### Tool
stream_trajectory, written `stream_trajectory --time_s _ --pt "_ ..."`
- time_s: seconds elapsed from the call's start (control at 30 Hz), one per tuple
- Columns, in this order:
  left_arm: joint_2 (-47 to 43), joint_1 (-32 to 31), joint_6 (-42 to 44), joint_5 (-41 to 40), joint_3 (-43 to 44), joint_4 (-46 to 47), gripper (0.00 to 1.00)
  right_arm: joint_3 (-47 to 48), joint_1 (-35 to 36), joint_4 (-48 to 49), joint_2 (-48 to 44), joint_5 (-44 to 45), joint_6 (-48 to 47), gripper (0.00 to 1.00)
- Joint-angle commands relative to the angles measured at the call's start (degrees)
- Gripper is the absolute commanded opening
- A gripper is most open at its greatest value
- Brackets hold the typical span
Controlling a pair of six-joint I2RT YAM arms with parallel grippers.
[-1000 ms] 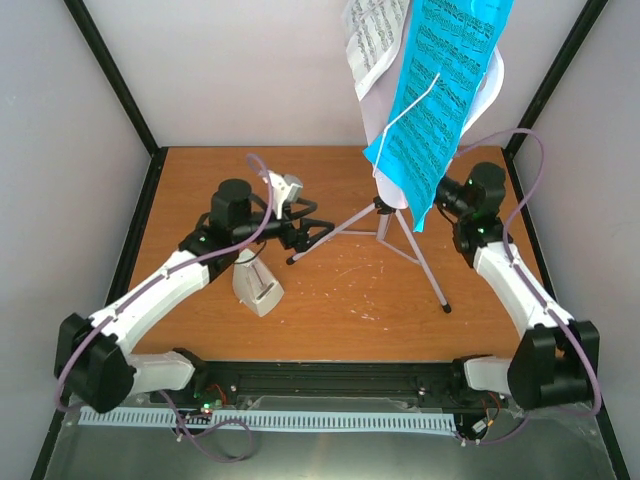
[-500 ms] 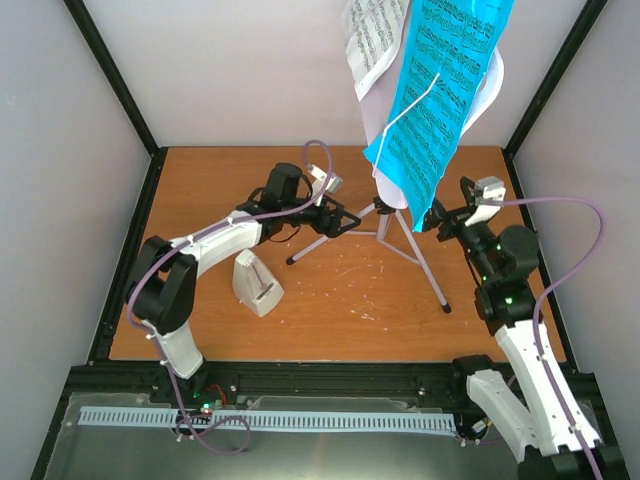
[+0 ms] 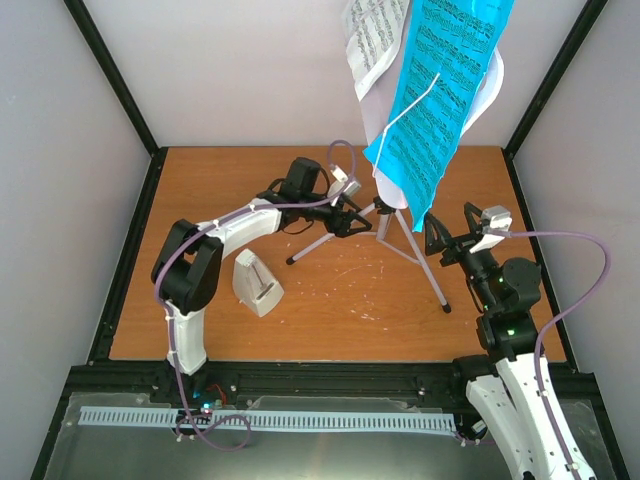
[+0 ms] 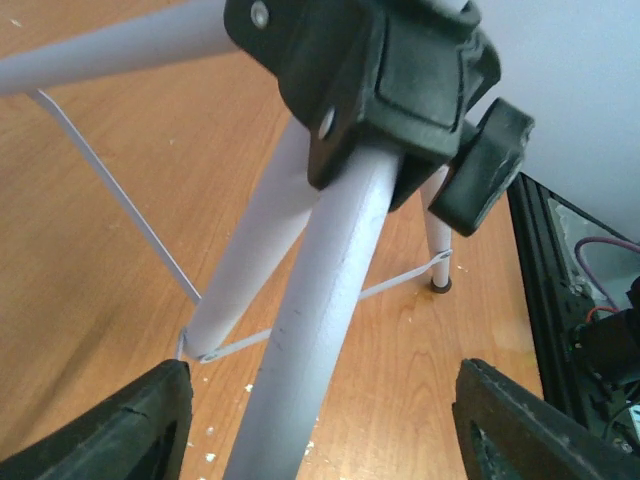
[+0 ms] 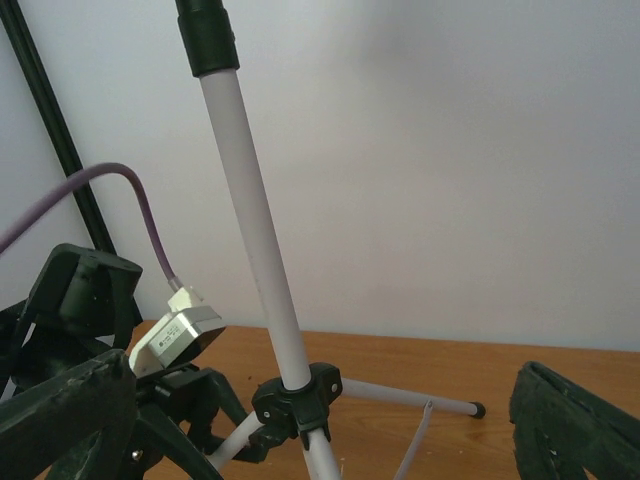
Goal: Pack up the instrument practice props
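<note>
The white music stand stands on its tripod mid-table, carrying blue sheet-music pages and white pages high up. My left gripper is at the tripod's black hub. It is open, with one white leg between the jaws and a gap on each side. My right gripper is open and empty, to the right of the stand and facing its pole. The white metronome sits apart at the front left.
Black frame posts and pale walls close in the wooden table. The tripod's right leg ends at a black foot near my right arm. Thin braces link the legs. A purple cable loops off my right wrist.
My left arm has stretched right from beside the metronome to the tripod hub, its jaws narrowing a little. My right arm has pulled back toward the front edge and turned to face the stand.
</note>
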Motion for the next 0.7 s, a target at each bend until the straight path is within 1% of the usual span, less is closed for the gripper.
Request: stream_trajectory --time_s 0.0,0.13,0.3,0.43,0.67 --pt "0.78 -0.69 3.63 2.88 2.64 -1.15 0.69 -0.82 0.01 0.62 -0.28 1.63 1.26 1.00" --pt "1.18 -0.82 3.77 3.41 2.99 -0.71 0.61 -1.08 0.01 1.29 0.02 1.56 2.07 1.00" --pt "1.80 -1.13 4.05 4.35 3.43 -0.25 0.54 -1.18 0.01 0.98 -0.07 1.51 2.30 1.00" --pt "2.25 -1.42 4.34 4.66 4.42 -0.34 0.45 -1.25 0.01 0.61 -0.28 1.54 2.35 1.00" --pt "2.09 -2.06 4.34 3.59 3.85 0.41 0.28 -1.13 0.01 -0.18 -0.86 2.13 2.68 1.00"
